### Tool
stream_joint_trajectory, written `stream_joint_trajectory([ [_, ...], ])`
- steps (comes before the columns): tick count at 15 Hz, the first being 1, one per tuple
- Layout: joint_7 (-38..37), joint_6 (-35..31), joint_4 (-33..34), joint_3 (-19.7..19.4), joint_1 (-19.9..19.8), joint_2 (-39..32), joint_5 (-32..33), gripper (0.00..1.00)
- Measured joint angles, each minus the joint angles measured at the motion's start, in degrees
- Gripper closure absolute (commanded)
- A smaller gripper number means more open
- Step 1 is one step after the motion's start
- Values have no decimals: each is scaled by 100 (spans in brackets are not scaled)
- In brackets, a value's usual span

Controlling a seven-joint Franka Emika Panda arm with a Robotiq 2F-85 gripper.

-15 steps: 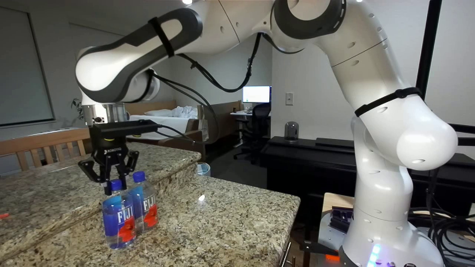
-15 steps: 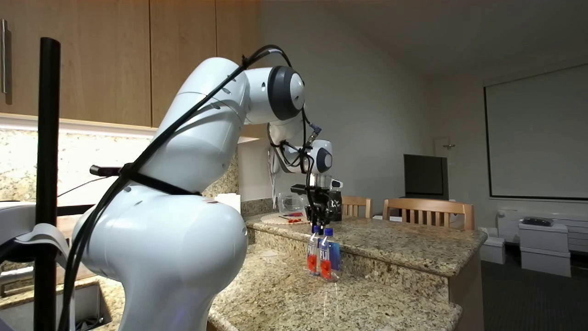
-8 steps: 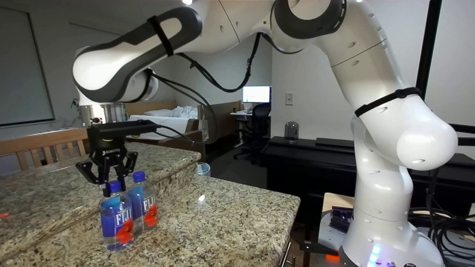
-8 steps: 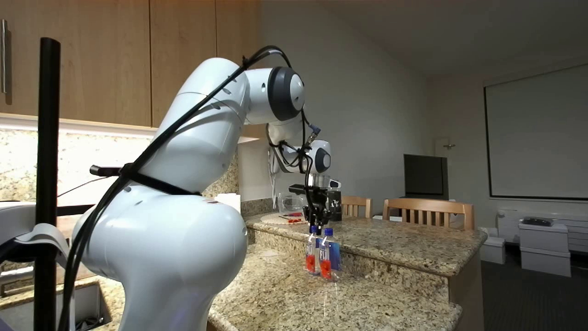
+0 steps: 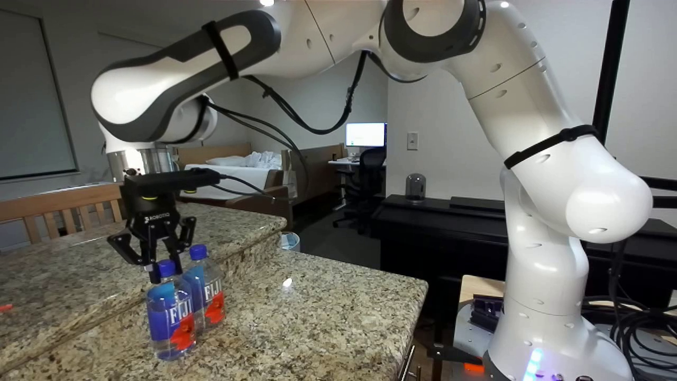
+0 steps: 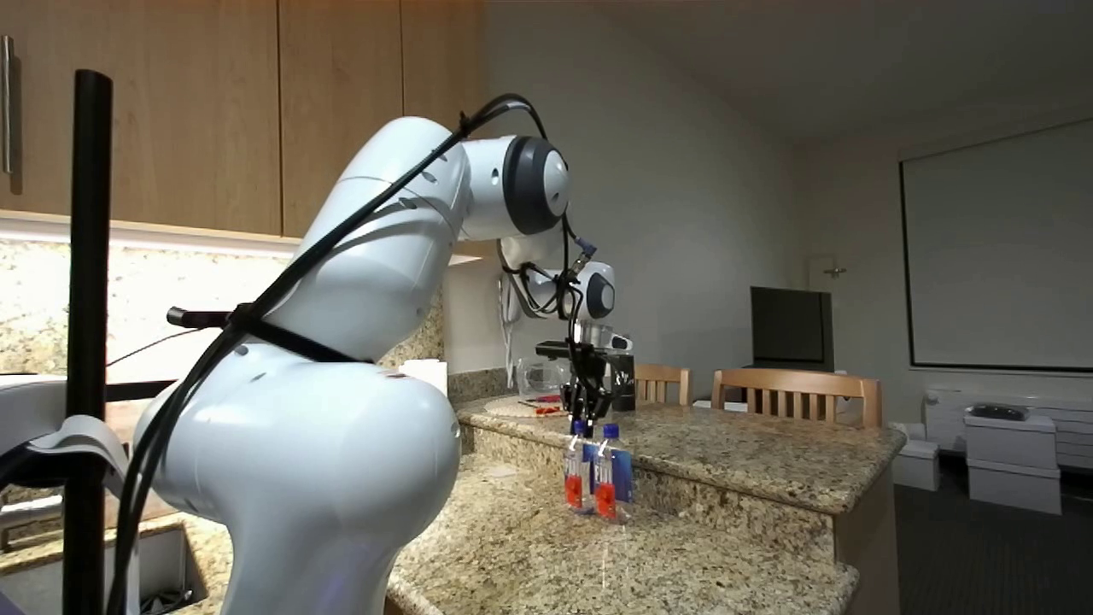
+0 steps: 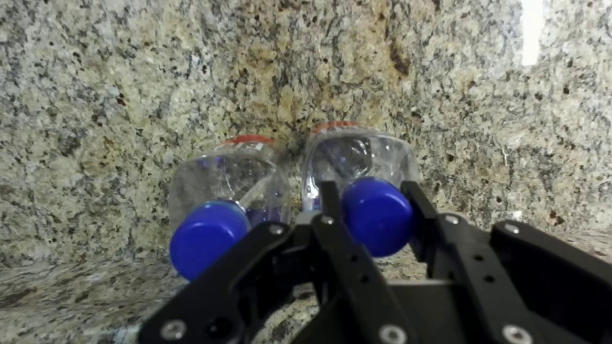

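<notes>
Your arm [image 5: 508, 79] arches over the worktop [image 5: 328, 312], elbow cropped by the top edge of an exterior view, wrist pointing down. ROBOTIQ is legible on its black housing [image 5: 153, 210]. Below, the gripped bottle [image 5: 172, 317] is upright, just beside a second bottle [image 5: 211, 296] that it partly hides in that view; you can't make out whether the gripped one touches the worktop. Both labels [image 5: 180, 312] read FIJI, though your wrist view shows little beyond red edges. Your jaws are clenched around the gripped bottle's blue cap [image 7: 377, 215].
</notes>
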State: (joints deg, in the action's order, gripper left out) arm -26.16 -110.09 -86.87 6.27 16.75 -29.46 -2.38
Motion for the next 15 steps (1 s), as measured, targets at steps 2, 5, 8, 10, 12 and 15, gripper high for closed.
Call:
stream_joint_trajectory([
  [2,0,147,148,3,2,-85,1,84],
  [5,0,288,324,3,4,-188,4,84],
  [8,0,349,438,0,4,-256,14,84],
  [10,0,351,486,-5,4,-283,23,84],
  [12,0,351,532,-12,4,-310,32,84],
  [15,0,351,586,-23,6,-341,46,84],
])
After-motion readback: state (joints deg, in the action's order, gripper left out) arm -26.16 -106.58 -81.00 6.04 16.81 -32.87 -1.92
